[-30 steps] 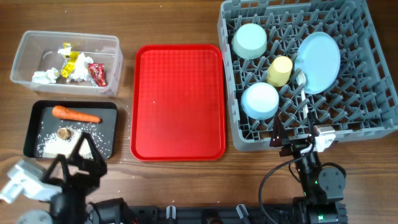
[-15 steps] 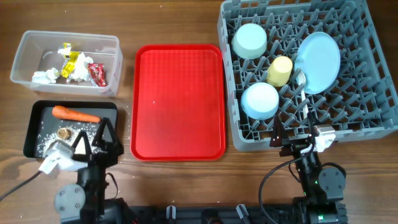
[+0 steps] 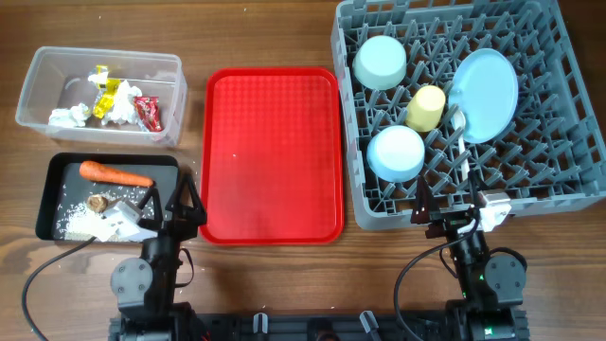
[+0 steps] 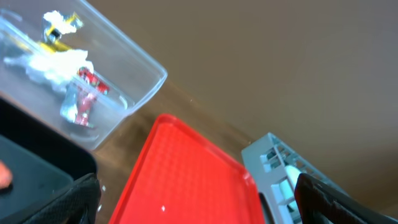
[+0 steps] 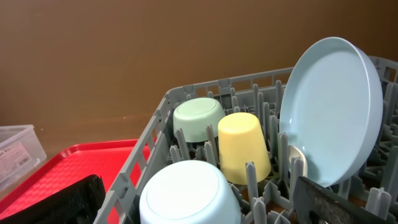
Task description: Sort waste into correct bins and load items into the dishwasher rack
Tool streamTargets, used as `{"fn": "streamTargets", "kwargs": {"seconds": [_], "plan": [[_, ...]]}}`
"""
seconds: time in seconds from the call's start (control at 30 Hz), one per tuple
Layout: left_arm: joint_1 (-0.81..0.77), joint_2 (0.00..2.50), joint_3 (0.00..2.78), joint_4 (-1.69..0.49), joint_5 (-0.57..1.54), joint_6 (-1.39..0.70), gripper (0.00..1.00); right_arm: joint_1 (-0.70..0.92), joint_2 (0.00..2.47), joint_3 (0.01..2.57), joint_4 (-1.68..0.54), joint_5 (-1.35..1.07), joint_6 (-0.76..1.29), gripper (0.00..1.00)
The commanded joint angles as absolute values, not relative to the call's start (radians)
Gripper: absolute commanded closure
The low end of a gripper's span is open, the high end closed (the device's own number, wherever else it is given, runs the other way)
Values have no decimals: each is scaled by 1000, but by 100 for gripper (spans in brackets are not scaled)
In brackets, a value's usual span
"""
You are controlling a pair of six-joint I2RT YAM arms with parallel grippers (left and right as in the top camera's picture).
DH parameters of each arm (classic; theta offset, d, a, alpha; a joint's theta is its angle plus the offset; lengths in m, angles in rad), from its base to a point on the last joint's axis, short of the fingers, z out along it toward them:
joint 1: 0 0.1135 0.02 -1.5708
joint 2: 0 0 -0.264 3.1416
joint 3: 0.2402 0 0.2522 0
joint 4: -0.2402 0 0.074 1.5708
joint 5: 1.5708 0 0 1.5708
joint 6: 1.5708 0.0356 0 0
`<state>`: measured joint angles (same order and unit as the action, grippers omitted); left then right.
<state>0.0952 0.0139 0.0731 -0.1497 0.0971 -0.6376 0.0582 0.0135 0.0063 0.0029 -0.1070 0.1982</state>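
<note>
Left gripper [image 3: 173, 203] and right gripper [image 3: 453, 210] both gape, holding nothing. Just ahead of the right fingers [image 5: 65, 202], the big grey pegged plastic crate [image 3: 345, 104] carries the round pale-blue plate [image 3: 485, 95] on edge: likely stiff, slick, best pinched at its rim. Both arms sit folded low, wrists tipped upward.

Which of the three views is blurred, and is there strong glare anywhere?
Left wrist: tilted and soft, the clear tub and red tray smeared. Right wrist: sharp on the plate and yellow cup, its own fingers dark and unfocused at the bottom edge. Overhead: sharp, evenly lit, no strong glare.
</note>
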Motion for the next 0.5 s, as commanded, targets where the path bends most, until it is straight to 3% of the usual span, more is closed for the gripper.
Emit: {"fn": "streamTargets", "kwargs": {"seconds": [0.0,0.23,0.47], "plan": [[62,4,38,-144,30,-615,0,62,5,5,6,-93,213,0],[9,4,38,-142,20,-249,0,62,5,5,6,-93,212,0],[9,4,38,-142,-17,-239,0,62,5,5,6,-93,212,0]]}}
